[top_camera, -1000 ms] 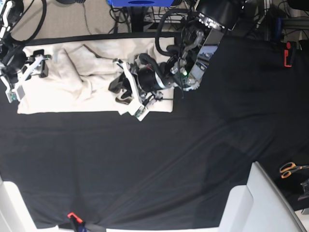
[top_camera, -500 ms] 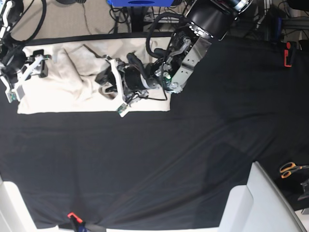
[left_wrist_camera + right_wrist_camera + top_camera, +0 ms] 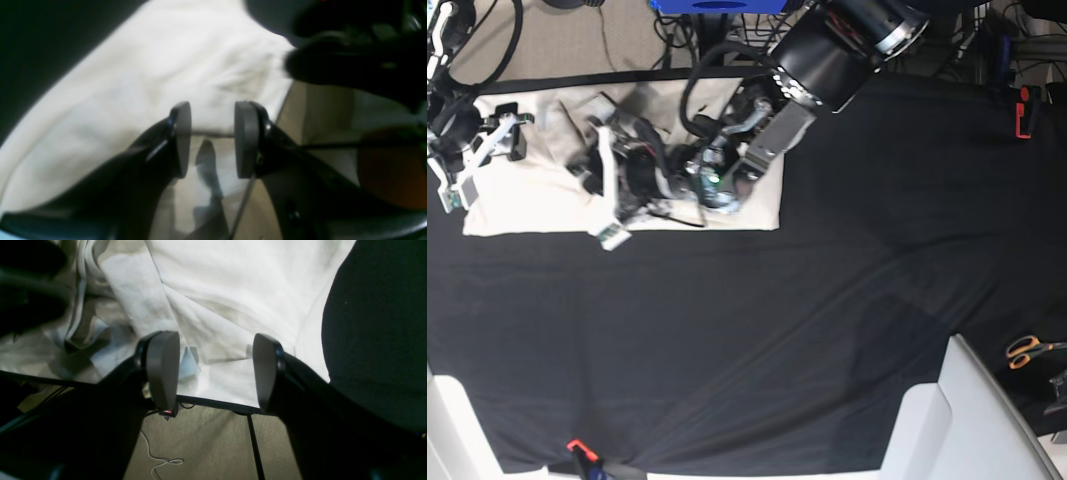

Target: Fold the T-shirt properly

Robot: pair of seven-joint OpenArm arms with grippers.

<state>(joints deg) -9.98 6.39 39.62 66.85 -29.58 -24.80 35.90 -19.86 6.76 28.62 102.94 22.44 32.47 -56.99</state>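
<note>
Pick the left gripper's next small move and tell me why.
I'd lower the left gripper slightly to pinch the T-shirt: its jaws stand apart with no cloth between the tips, and the shirt lies bunched and wrinkled along the far side of the black cloth, so it likely needs gripping before more folding.

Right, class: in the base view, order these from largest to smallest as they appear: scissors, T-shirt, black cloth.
1. Black cloth
2. T-shirt
3. Scissors
</note>
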